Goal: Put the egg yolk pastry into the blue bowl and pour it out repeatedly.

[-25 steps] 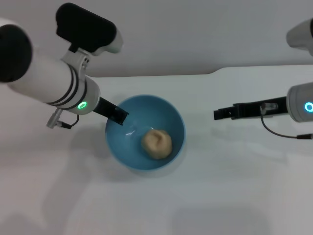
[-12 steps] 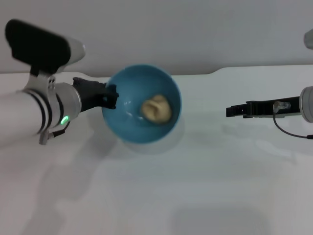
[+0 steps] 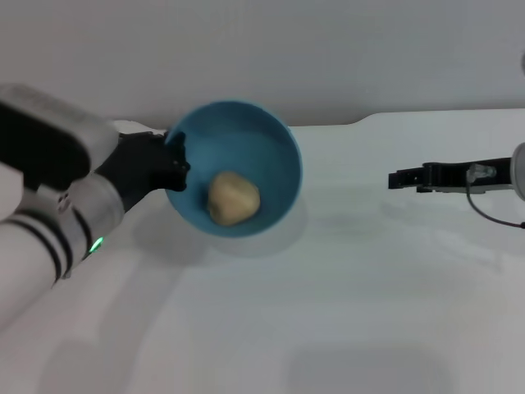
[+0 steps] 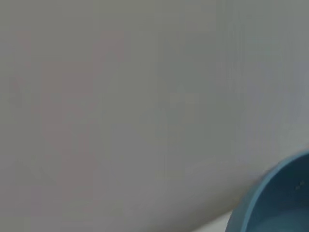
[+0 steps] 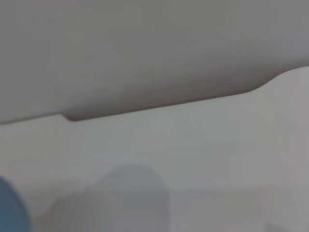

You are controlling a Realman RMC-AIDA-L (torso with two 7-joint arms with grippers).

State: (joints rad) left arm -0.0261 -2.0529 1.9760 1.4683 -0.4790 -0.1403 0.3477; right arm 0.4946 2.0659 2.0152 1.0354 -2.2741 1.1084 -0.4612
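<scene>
Jaws of left gripper (image 3: pixel 175 158) clamp blue bowl (image 3: pixel 271 139) rim; egg yolk pastry (image 3: pixel 233 199) inside.

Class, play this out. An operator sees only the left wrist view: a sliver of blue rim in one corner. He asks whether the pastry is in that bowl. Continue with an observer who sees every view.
Observer: Yes, the egg yolk pastry lies inside the blue bowl.
Operator: What holds the bowl?
Observer: The left pincer grips its rim. The bowl is tilted, raised above the table.
Operator: And the other arm?
Observer: The right pincer hovers over the table at the robot's right, apart from the bowl.
</scene>
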